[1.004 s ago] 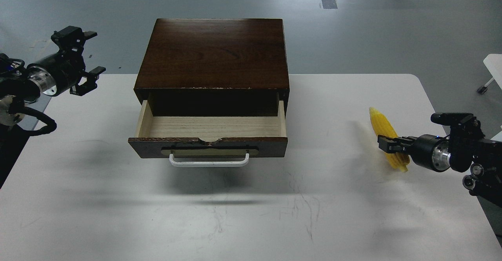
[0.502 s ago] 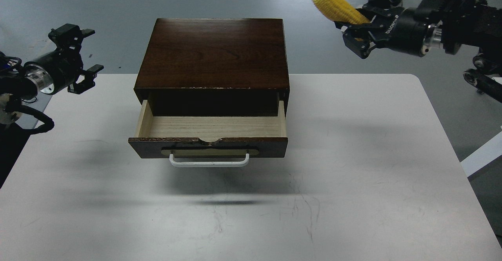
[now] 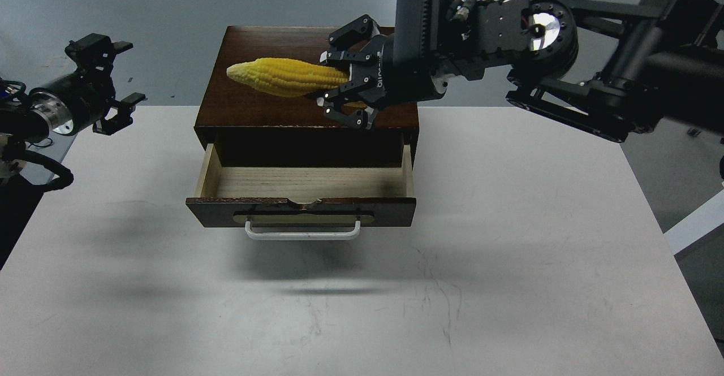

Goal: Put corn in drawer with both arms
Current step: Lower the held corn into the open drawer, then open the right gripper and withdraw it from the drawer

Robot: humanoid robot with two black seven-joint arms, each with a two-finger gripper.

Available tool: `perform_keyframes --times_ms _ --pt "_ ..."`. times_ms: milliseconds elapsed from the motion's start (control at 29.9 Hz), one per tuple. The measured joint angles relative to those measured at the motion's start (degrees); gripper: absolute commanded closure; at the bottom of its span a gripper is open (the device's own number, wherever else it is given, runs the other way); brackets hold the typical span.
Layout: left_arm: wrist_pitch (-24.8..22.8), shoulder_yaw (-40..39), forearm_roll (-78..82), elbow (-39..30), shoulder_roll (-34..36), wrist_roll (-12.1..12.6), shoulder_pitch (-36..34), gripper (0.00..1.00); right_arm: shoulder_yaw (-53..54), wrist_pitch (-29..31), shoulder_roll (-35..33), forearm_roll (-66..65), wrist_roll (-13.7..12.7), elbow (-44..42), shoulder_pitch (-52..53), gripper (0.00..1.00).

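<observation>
The yellow corn is held in the air over the dark brown cabinet's top, lying sideways with its tapered tip to the left. My right gripper is shut on the corn's thick end; its arm reaches in from the upper right. The drawer is pulled open below it, with a pale wood interior that holds nothing and a white bar handle in front. My left gripper is open and empty, hovering at the table's far left edge, well away from the cabinet.
The white table carries the cabinet at its back middle and shows scuff marks near the front. Grey floor lies behind. A white table edge shows at the right.
My right gripper has carried the corn from the table's right side, up high at the back right, then left to above the cabinet. The left arm has barely shifted.
</observation>
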Motion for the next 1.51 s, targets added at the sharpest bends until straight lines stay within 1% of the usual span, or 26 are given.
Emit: perform_keyframes --times_ms 167,301,502,535,569,636,702,736,769,836,903,1004,1070,1137,1171,1238,1271,1405,1505 --pt "0.01 0.00 0.00 -0.01 0.44 -0.06 0.14 0.01 -0.62 4.62 0.00 1.01 -1.68 3.55 -2.39 0.87" --pt "0.01 0.00 0.00 0.00 0.72 -0.11 0.31 0.01 -0.74 6.26 -0.66 1.53 -2.64 5.29 -3.86 0.86" --pt "0.01 0.00 0.00 0.00 0.87 -0.19 0.36 0.01 -1.02 7.10 -1.46 1.59 -2.96 5.58 -5.52 0.82" --pt "0.01 0.00 0.00 0.00 0.87 -0.19 0.36 0.01 -1.08 7.12 -1.69 1.59 -2.96 5.56 -5.81 0.77" --pt "0.01 0.00 0.00 0.00 0.87 -0.19 0.36 0.01 -1.12 7.13 -1.98 1.59 -2.96 5.54 -6.11 0.75" --pt "0.01 0.00 0.00 0.00 0.91 -0.19 0.39 0.01 -1.12 7.15 -2.71 1.59 -2.97 5.50 -6.96 0.61" --pt "0.01 0.00 0.00 -0.01 0.93 -0.20 0.40 0.01 -1.13 7.15 -3.25 1.59 -2.97 5.35 -7.88 0.51" --pt "0.01 0.00 0.00 -0.01 0.93 -0.20 0.40 0.01 -1.13 7.15 -3.47 1.59 -2.97 5.24 -8.27 0.40" --pt "0.01 0.00 0.00 0.00 0.93 -0.20 0.40 0.01 -1.12 7.12 -3.66 1.59 -2.97 5.15 -8.56 0.36" --pt "0.01 0.00 0.01 0.00 0.95 -0.20 0.40 0.01 -0.96 6.86 -4.05 1.59 -2.97 5.13 -9.38 0.24" --pt "0.01 0.00 0.02 0.00 0.95 -0.20 0.40 0.01 -0.61 6.60 -4.20 1.59 -2.97 5.13 -10.00 0.20" --pt "0.01 0.00 0.02 -0.01 0.95 -0.27 0.39 0.01 -0.18 6.39 -4.28 1.59 -2.98 5.13 -10.48 0.18" --pt "0.01 0.00 0.04 -0.01 0.95 -0.28 0.39 0.01 0.02 6.33 -4.28 1.63 -3.02 5.04 -10.68 0.14" --pt "0.01 0.00 0.04 0.00 0.95 -0.28 0.39 0.01 0.33 6.30 -4.26 1.66 -3.10 4.92 -10.77 0.14" --pt "0.01 0.00 0.04 -0.01 0.95 -0.28 0.39 0.01 0.46 6.28 -4.23 1.67 -3.13 4.85 -10.84 0.11" --pt "0.01 0.00 0.04 -0.01 0.95 -0.28 0.39 0.01 0.57 6.28 -4.19 1.68 -3.20 4.71 -10.98 0.10" --pt "0.01 0.00 0.04 -0.01 0.95 -0.28 0.39 0.01 0.69 6.23 -4.08 1.68 -3.42 4.49 -11.20 0.08" --pt "0.01 0.00 0.04 -0.01 1.11 -0.28 0.38 0.01 1.93 6.10 -3.73 1.68 -4.77 3.74 -11.83 0.06" --pt "0.01 0.00 0.01 -0.01 1.62 -0.28 0.37 0.01 4.81 6.05 -3.67 2.12 -5.41 3.45 -11.92 0.06"
